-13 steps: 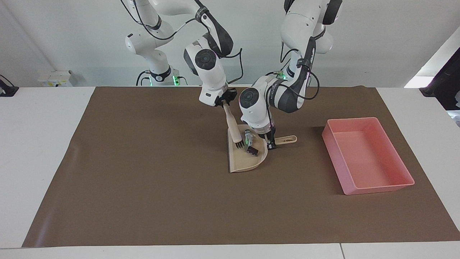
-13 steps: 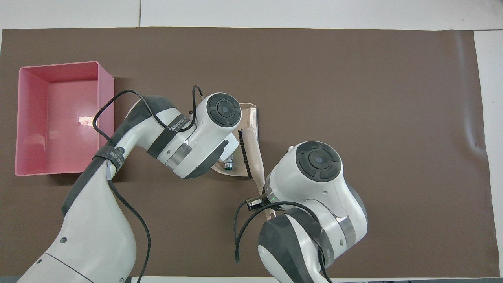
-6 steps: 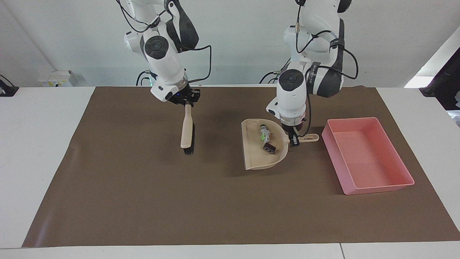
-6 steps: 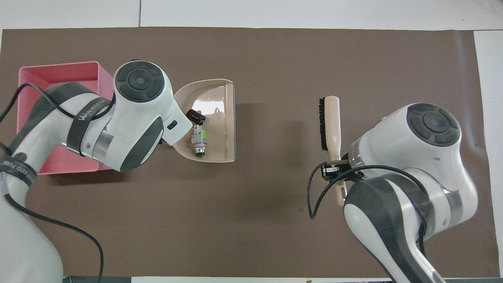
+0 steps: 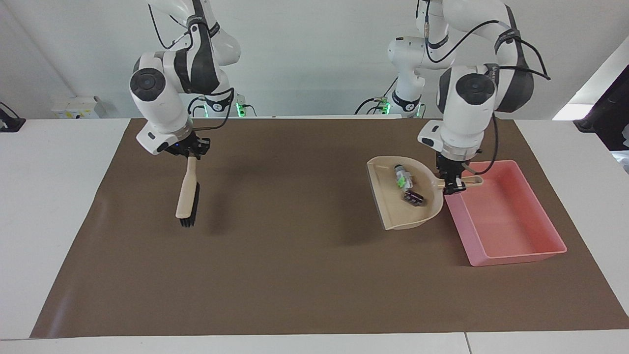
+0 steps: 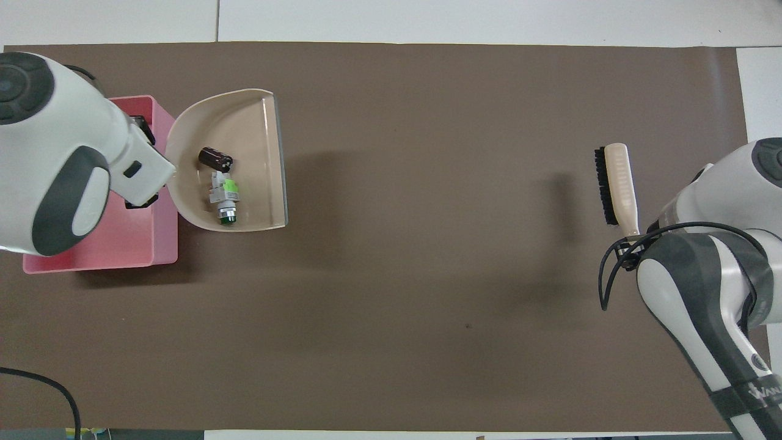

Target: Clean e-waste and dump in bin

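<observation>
Over the bin's (image 5: 506,216) rim, the dustpan (image 5: 393,209) hangs raised.

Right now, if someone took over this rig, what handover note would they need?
Left gripper: shut on the dustpan handle, holding the pan raised beside the pink bin, its handle over the bin's rim.
Right gripper: shut on the brush, which hangs bristles down over the mat at the right arm's end of the table.
E-waste: the white part and the dark cylinder both lie in the dustpan.
Done: both parts swept into the pan.
Left: tip the pan over the bin, which shows nothing in it yet.
</observation>
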`<state>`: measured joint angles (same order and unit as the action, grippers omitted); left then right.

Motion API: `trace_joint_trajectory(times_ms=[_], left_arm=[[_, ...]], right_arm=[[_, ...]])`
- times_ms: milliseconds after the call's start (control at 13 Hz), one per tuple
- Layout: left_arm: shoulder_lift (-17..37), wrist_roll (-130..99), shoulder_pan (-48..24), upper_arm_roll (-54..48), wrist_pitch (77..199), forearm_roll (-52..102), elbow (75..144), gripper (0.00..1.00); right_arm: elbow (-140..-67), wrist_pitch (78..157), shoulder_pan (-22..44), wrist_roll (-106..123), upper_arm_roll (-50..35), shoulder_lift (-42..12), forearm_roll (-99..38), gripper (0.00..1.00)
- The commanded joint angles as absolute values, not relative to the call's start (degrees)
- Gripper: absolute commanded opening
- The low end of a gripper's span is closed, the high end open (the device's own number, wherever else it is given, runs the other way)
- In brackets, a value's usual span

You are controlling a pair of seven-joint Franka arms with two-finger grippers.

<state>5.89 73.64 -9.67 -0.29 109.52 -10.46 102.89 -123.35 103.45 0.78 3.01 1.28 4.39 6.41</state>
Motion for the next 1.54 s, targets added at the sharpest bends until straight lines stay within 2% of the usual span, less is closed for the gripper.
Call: trace_joint_trajectory(times_ms=[0, 308, 462, 615, 846, 1154, 1231, 1308, 1462], left_arm=[[2.55, 79.69, -2.32, -0.35, 108.46, -8.61, 103.63, 0.0], [3.69, 88.58, 8.41, -0.26, 108.63, -8.79, 99.24, 0.0], [4.3, 89.21, 11.85, -0.26, 110.38, -10.1, 99.23, 0.0], [4.48, 89.3, 12.3, -0.09, 111.54, -16.57, 99.06, 0.0], [4.48, 88.86, 11.34, -0.09, 110.47, -24.84, 98.96, 0.0], [7.55, 85.0, 9.84, -0.18, 111.88, -37.68, 99.05, 0.0], [8.34, 84.82, 9.76, -0.18, 112.67, -39.01, 99.31, 0.0], [8.61, 84.73, 9.76, -0.18, 113.28, -40.76, 99.75, 0.0], [9.57, 81.06, 7.58, -0.18, 113.47, -46.99, 101.85, 0.0]], right_arm=[[-124.54, 105.11, -4.55, 7.2, 0.26, 3.34, 8.52, 0.0], [-131.38, 109.94, -8.96, 8.87, 0.26, 4.22, 8.44, 0.0], [-134.28, 111.96, -9.58, 9.4, 0.35, 5.36, 8.44, 0.0], [-136.57, 115.56, -11.42, 9.32, 0.35, 5.97, 8.26, 0.0], [-136.76, 116.72, -12.57, 9.05, 0.35, 5.27, 7.73, 0.0], [-136.76, 116.72, -12.39, 8.7, 0.35, 5.27, 7.65, 0.0], [-136.67, 116.81, -12.48, 8.79, 0.35, 5.27, 7.65, 0.1], [-136.67, 116.72, -12.48, 9.22, 0.35, 5.27, 7.65, 0.99], [-134.75, 115.67, -11.69, 9.23, 0.18, 4.66, 7.47, 1.0]])
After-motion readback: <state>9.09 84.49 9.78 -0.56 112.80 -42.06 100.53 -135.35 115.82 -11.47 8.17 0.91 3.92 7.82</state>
